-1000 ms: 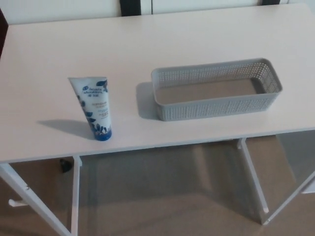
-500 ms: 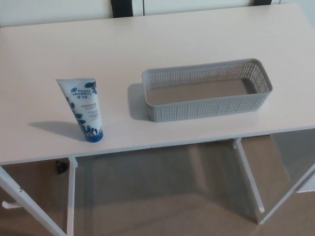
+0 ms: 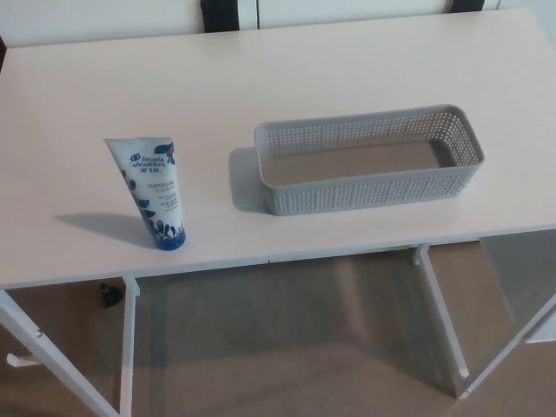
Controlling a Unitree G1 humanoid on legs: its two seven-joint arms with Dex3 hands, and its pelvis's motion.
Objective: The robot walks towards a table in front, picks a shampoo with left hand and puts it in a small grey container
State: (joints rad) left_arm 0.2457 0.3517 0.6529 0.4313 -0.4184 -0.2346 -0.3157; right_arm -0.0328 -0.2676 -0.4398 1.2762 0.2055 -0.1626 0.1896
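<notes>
A white and blue shampoo tube [image 3: 152, 192] stands upright on its cap near the table's front edge, left of centre. To its right, about a hand's width away, sits a long grey perforated container [image 3: 369, 186] with nothing inside it. Neither of my hands nor any part of my arms shows in the head view.
The pale table [image 3: 261, 78] fills most of the view; its front edge [image 3: 278, 259] runs across below the tube and container. White table legs [image 3: 130, 347] and a tan floor show underneath. A dark post [image 3: 228, 12] stands behind the table's far edge.
The whole picture has shifted a little between frames, so the camera moved. The tube and container keep their places on the table.
</notes>
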